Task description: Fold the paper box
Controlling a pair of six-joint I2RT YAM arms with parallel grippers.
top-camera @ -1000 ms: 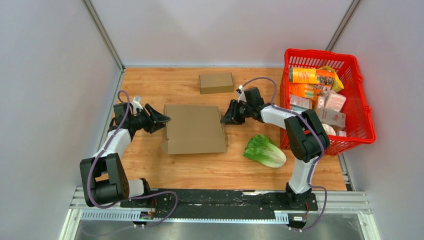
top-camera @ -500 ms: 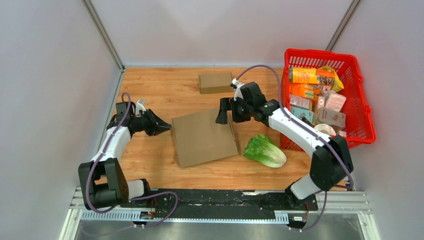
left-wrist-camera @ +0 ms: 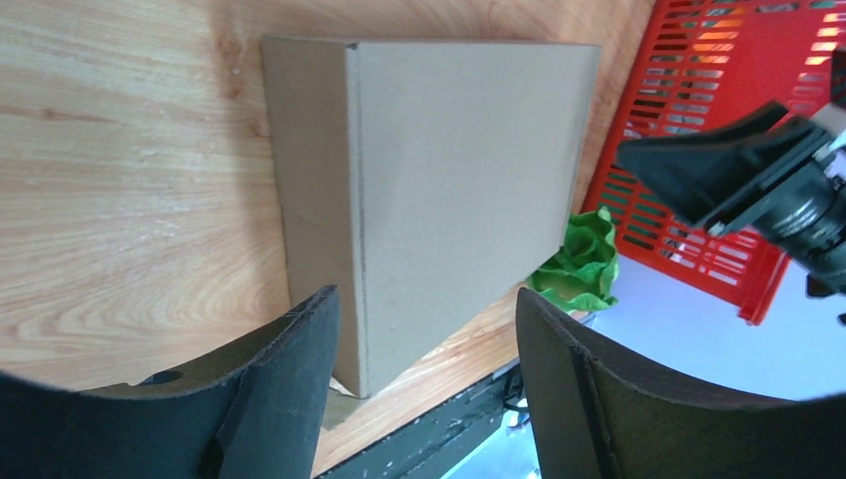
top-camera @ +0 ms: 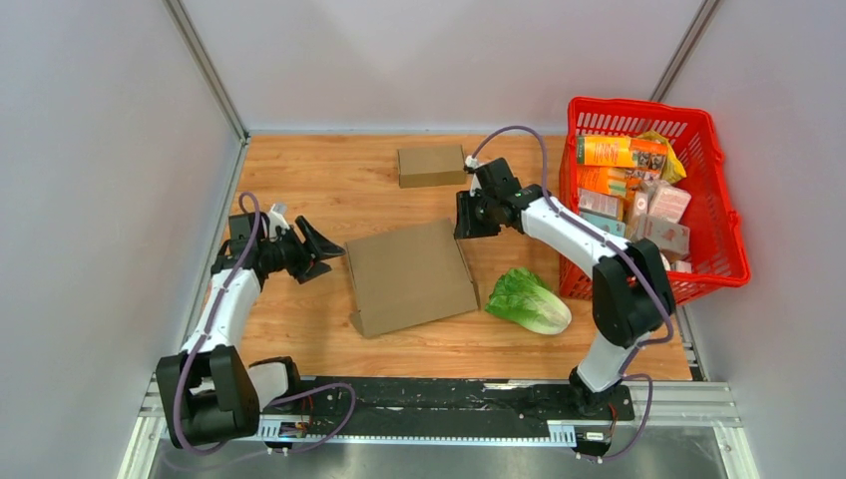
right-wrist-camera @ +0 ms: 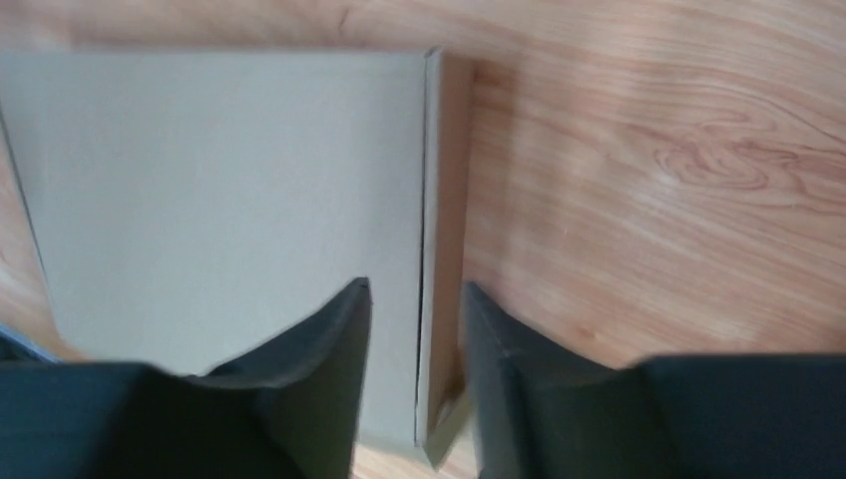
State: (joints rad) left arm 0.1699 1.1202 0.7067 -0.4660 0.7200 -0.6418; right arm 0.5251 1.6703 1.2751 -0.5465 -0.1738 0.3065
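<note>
Nearest the arm bases, a head of green lettuce (top-camera: 529,299) lies on the wooden table (top-camera: 299,170), just beside the right near corner of the paper box (top-camera: 411,276). The paper box rests flat in the middle of the table, turned a little askew, with a thin side panel showing along one edge. Left of it, the left fingers (left-wrist-camera: 289,399) are spread wide and hold nothing; they point at the box's left edge, apart from it, with bare wood between. At the box's far right corner, the right fingers (right-wrist-camera: 319,369) stand only partway apart, and the box's edge shows in the narrow gap between them. Whether they touch the cardboard I cannot tell, since that view is blurred. To the right stands a red basket (top-camera: 698,284) packed with packets (top-camera: 619,152), close behind the right arm. Farthest back, a small box (top-camera: 431,165), closed, sits well apart from the flat one.
</note>
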